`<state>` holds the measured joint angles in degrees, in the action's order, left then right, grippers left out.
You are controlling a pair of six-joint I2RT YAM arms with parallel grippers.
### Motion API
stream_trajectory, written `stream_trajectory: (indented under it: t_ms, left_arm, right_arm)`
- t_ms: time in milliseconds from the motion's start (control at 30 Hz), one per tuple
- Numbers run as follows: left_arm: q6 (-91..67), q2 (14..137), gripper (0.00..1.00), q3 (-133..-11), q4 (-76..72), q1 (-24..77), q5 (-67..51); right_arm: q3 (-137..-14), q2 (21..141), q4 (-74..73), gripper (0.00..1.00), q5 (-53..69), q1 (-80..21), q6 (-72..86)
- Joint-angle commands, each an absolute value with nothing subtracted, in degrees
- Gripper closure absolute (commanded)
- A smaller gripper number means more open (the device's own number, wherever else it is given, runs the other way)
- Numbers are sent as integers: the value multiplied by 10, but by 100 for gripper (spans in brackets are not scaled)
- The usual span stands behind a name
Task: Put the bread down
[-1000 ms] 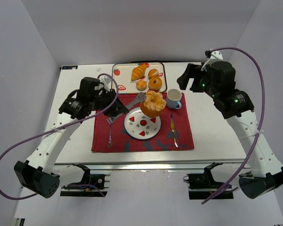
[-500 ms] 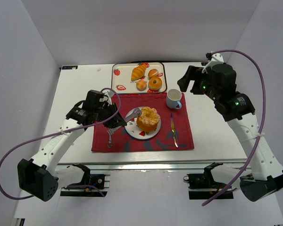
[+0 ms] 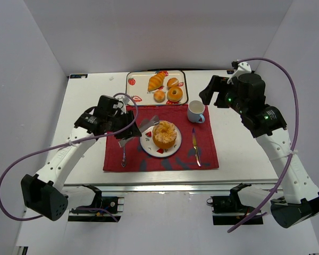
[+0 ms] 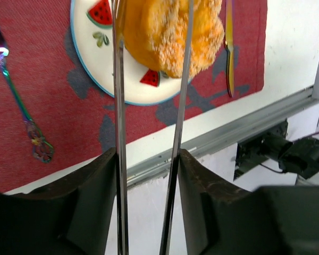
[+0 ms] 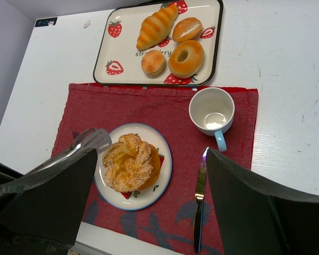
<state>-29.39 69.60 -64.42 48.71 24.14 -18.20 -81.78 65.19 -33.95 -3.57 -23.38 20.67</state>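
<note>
Only the left wrist view shows the left end effector (image 4: 147, 159) pinching metal tongs (image 4: 118, 133). The right wrist view shows their tips just left of the ring loaf (image 5: 130, 162), off it. The loaf is round, with no long axis, and sits crumbly top up on the watermelon plate (image 5: 165, 154). A mug (image 5: 212, 110) stands behind it and a knife (image 5: 199, 196) lies to its right. The right end effector (image 3: 209, 94) gapes wide, holding nothing.

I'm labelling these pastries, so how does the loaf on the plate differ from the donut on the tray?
The loaf is clearly bigger than the donut. The loaf's top is crumbly and pale-dusted; the donut is smooth and glazed. The loaf sits alone on the plate on the red mat; the donut shares the tray with other pastries. Both are golden-brown and round.
</note>
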Motion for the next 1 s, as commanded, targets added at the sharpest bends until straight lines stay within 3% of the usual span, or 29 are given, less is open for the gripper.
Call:
stream_trajectory:
  t_ms: [0, 333, 600, 867, 967]
  left_arm:
    - [-274, 690, 42, -685, 511, 244, -149]
    - [-268, 719, 43, -778, 534, 243, -70]
    - [-201, 886, 45, -910, 432, 244, -8]
    - [-152, 1080, 43, -1092, 450, 243, -8]
    - [-163, 1116, 43, -1104, 438, 239, -14]
  right_arm:
    - [-824, 644, -317, 11, -27, -234, 210]
    - [-819, 662, -301, 11, -18, -234, 211]
    - [-852, 700, -301, 11, -28, -234, 208]
    - [-920, 746, -312, 11, -49, -233, 182]
    - [-933, 766, -321, 11, -46, -233, 172]
